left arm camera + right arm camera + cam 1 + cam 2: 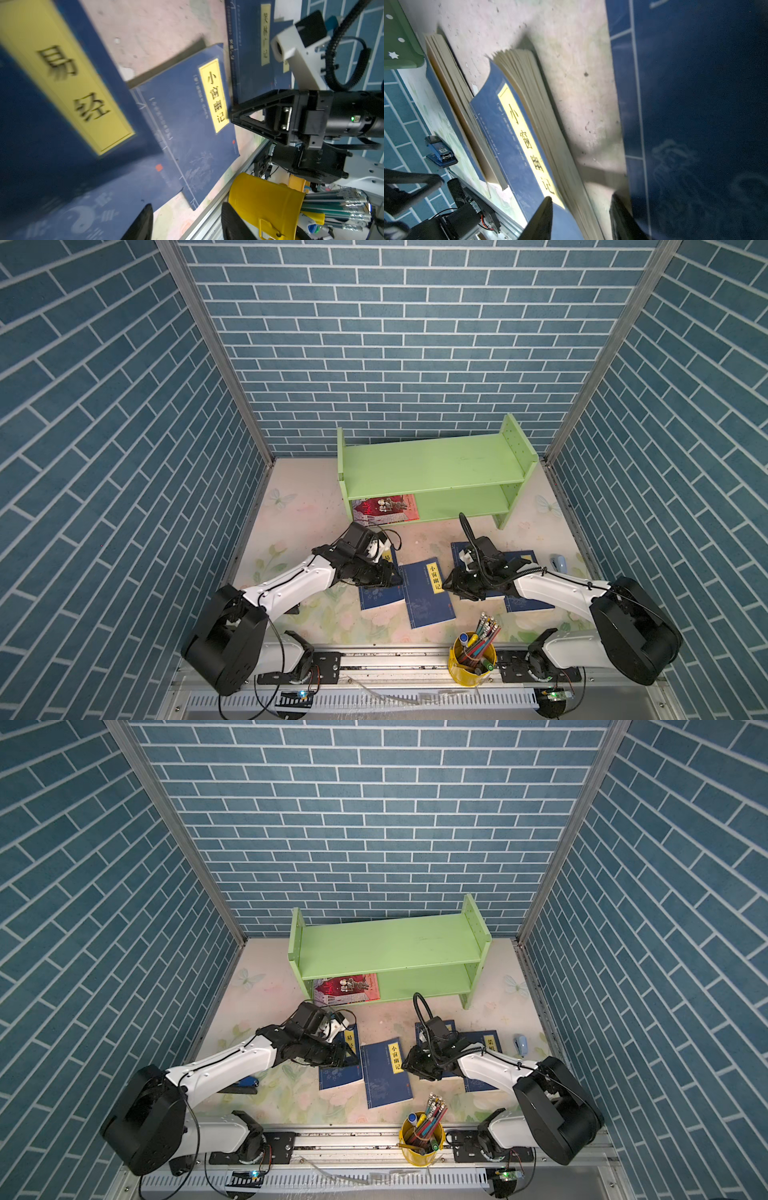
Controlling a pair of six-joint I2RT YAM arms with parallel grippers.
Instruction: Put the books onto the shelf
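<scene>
The green shelf (432, 464) is standing at the back, with the red-covered book (388, 508) lying on its lower tier. In front of the shelf, four navy books (424, 597) are lying flat. The left gripper (392, 576) is hovering above them, spread and empty. The right gripper (449, 585) is gaping astride one book's page edge.

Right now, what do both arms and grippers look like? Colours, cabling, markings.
Both alike: left arm and right arm have white link shells, black joint housings and thin black cables. The left gripper and right gripper are black, with skeletal triangular fingers. Right wrist carries a white camera mount, a black corrugated hose and a green light.
</scene>
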